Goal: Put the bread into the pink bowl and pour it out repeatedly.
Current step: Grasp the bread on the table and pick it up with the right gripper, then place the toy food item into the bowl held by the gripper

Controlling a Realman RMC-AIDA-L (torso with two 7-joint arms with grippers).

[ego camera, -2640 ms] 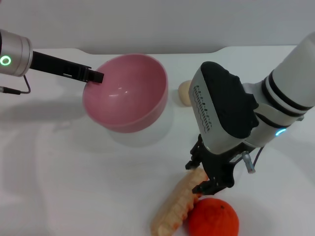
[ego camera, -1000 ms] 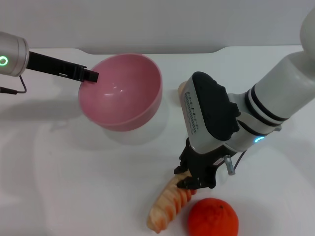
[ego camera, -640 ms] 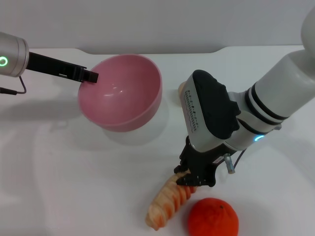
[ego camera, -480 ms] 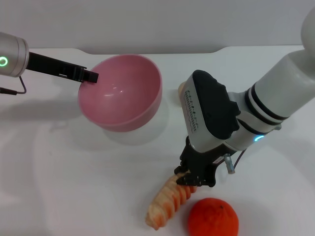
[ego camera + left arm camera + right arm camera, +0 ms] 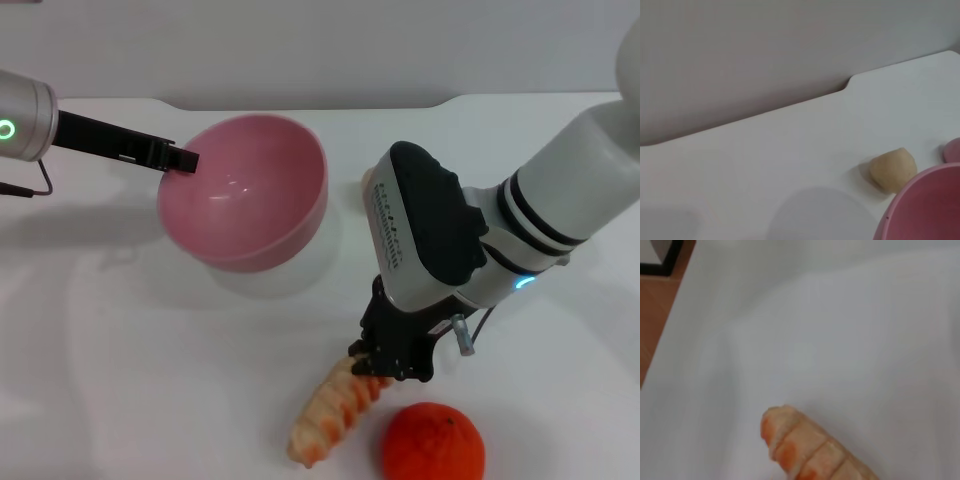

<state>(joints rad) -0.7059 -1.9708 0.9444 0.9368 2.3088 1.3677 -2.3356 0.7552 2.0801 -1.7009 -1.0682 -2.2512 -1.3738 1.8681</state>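
The pink bowl hangs tilted above the table at the back left, its shadow below it. My left gripper is shut on its left rim. The bowl's rim also shows in the left wrist view. The bread, a ridged orange-and-cream roll, slants across the front of the table. My right gripper is shut on its upper end. In the right wrist view the bread's free end shows over the white table. Nothing lies in the bowl.
A round orange fruit sits right beside the bread, at the front. A small beige ball lies to the right of the bowl, mostly hidden by my right arm in the head view. The table edge and brown floor show in the right wrist view.
My right gripper has shifted left with the bread, so the roll's free end now lies farther left. The bowl has drifted slightly left in my left gripper.
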